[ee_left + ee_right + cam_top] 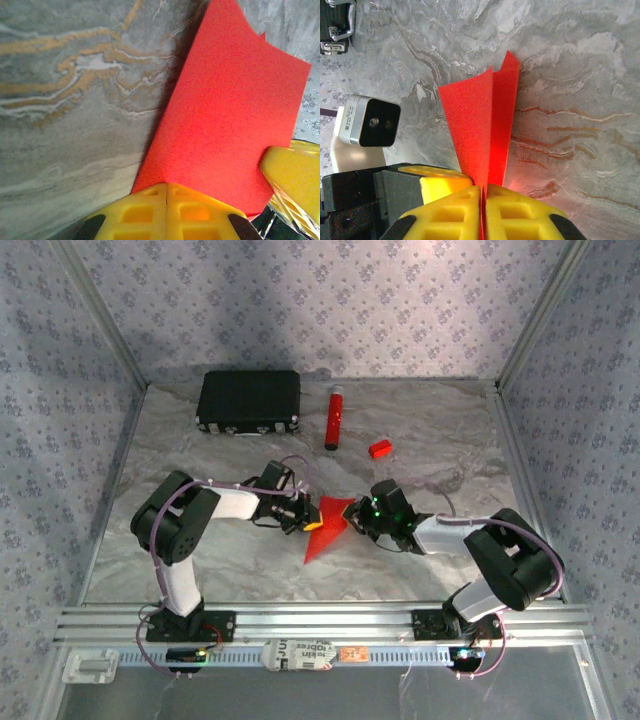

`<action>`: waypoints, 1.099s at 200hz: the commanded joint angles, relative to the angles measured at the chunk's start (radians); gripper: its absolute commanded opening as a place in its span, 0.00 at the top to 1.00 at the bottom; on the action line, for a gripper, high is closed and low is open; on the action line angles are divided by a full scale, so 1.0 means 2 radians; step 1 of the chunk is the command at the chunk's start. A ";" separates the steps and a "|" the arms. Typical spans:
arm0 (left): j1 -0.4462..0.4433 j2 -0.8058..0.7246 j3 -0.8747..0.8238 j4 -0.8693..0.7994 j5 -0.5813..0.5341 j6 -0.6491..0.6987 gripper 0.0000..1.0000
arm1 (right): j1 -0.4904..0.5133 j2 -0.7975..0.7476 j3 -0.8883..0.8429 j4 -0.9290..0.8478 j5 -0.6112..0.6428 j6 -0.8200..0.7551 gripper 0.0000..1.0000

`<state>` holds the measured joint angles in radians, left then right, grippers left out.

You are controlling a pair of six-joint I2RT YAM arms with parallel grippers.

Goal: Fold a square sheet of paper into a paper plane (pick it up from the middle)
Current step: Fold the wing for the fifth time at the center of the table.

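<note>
Folding the paper plane (328, 530) between floral walls (300, 300), left hand (308, 521) and right hand (357, 522) hang over marbled table (450, 460).

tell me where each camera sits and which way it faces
Top external: above and behind, looking down at the marble table; left arm and right arm show, bases nearest.
Left wrist: on the left arm, looking along the left gripper at the red paper it presses.
Right wrist: on the right arm, looking along the right gripper, slightly open around the paper's fold.
Shared: both wrist views show the red paper over the marble.
</note>
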<state>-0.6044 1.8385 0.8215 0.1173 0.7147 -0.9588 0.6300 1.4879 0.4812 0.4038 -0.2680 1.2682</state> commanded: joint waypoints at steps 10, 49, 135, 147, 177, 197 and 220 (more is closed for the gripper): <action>-0.005 0.020 -0.011 -0.014 -0.008 0.020 1.00 | -0.011 -0.007 0.013 -0.034 -0.031 -0.037 0.84; -0.005 0.022 -0.012 -0.017 -0.010 0.026 1.00 | -0.026 -0.009 0.025 -0.047 -0.062 -0.073 0.76; -0.006 0.020 -0.009 -0.017 -0.006 0.028 1.00 | -0.048 0.020 0.045 -0.054 -0.118 -0.125 0.69; -0.005 0.019 -0.008 -0.016 -0.007 0.028 1.00 | -0.049 0.027 0.049 -0.055 -0.123 -0.129 0.69; -0.004 0.017 -0.009 -0.017 -0.007 0.028 1.00 | -0.052 0.044 0.053 -0.054 -0.134 -0.137 0.69; -0.003 0.016 -0.009 -0.018 -0.007 0.028 1.00 | -0.054 0.052 0.056 -0.052 -0.141 -0.144 0.70; -0.002 0.015 -0.007 -0.020 -0.006 0.029 1.00 | -0.057 0.062 0.060 -0.052 -0.147 -0.150 0.72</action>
<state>-0.6029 1.8400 0.8207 0.1165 0.7193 -0.9253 0.5255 1.5864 0.5694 0.3145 -0.5247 1.0046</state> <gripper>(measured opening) 0.039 0.284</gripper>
